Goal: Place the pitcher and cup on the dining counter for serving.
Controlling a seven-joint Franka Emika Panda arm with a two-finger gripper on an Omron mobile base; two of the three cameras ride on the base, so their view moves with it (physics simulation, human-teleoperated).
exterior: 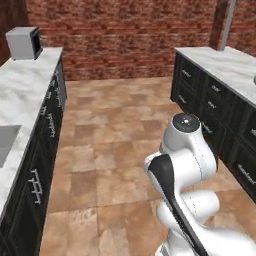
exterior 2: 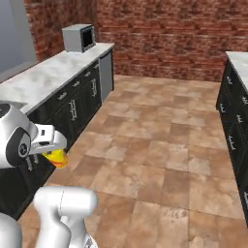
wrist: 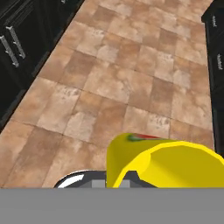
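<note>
The tool [exterior 2: 54, 151] gripped the small yellow cup [wrist: 162, 162], apparently firmly; a jolt over the tiled floor [exterior: 125, 150] could have dropped it.

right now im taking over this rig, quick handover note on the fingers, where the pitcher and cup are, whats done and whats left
Gripper: shut on the cup, carried in the air above the tiled floor; the fingers themselves are hidden behind the cup.
Cup: yellow with a red mark, in the grasp, on no counter yet.
Pitcher: not located from here.
Surroundings: the robot stands in the aisle, with one marble counter carrying a microwave on its left and the dining counter with rows of drawers on its right.
Done: cup picked up.
Left: set the cup on the dining counter, then find, fetch and place the pitcher there too.
</note>
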